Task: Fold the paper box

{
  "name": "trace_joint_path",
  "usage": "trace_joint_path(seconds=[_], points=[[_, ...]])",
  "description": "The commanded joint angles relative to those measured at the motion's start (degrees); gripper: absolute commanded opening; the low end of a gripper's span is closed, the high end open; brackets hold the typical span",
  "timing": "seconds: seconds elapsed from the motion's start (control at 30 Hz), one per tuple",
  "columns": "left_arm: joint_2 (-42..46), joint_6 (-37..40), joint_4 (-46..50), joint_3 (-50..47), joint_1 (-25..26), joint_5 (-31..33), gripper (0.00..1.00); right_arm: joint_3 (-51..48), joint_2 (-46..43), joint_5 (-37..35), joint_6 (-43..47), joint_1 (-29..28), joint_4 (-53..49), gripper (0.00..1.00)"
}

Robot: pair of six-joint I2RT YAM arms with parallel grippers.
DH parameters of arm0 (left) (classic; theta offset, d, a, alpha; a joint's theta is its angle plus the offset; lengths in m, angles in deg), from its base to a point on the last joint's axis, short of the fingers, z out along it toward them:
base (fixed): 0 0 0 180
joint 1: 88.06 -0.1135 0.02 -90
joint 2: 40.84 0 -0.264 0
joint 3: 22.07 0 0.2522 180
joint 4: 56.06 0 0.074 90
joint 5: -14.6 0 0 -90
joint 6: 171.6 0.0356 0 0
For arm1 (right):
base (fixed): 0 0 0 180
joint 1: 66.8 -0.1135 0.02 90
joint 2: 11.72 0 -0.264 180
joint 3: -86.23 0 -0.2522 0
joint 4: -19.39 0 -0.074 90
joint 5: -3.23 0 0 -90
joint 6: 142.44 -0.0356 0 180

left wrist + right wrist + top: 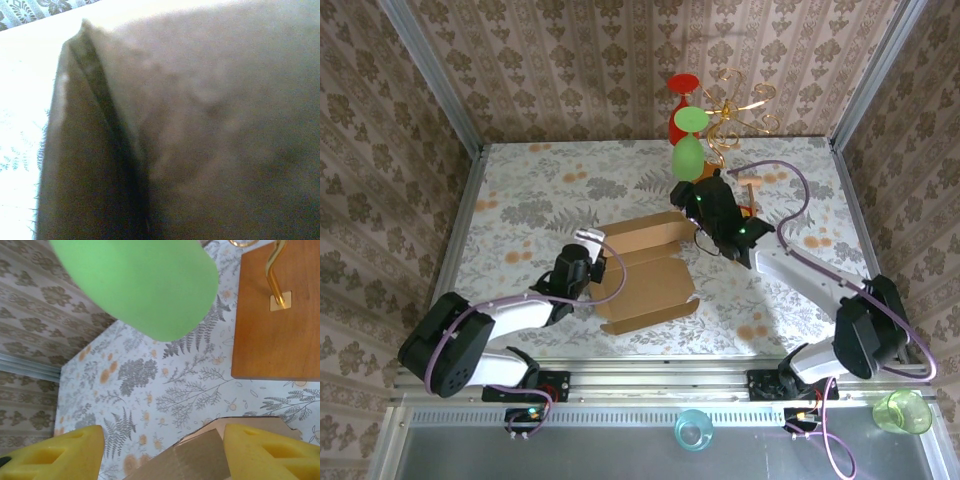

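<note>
The paper box [645, 270] is light-brown cardboard lying half-formed mid-table, with its left wall and far wall raised. My left gripper [590, 240] sits against the outside of the left wall. Blurred cardboard [200, 125] with a dark fold line covers its fingers in the left wrist view, so I cannot tell whether it pinches the wall. My right gripper [692, 212] hovers at the box's far right corner. Its yellow fingers [55, 452] stand wide apart and open, with a cardboard corner [195, 460] low between them.
A wooden block [277, 315] with a gold wire stand [745, 190] sits just behind the right gripper. Green [688, 157] and red [680, 120] rounded shapes hang on it, and the green one [135, 285] is close above the fingers. Patterned walls enclose the table. Two cups [903, 411] stand on the near rail.
</note>
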Motion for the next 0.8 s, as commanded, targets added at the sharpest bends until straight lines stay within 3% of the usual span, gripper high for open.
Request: trace_joint_path(seconds=[0.0, 0.47, 0.77], points=[[-1.7, 0.4, 1.7, 1.7, -0.4, -0.8, 0.00, 1.8, 2.7, 2.1, 2.1, 0.3, -2.2, 0.66], [-5.7, 0.8, 1.0, 3.6, -0.4, 0.2, 0.00, 5.0, 10.5, 8.3, 1.8, 2.3, -2.0, 0.70], [-6.9, 0.8, 0.9, 4.4, -0.4, -0.1, 0.00, 3.0, 10.0, 10.8, -0.4, 2.3, 0.7, 0.62]])
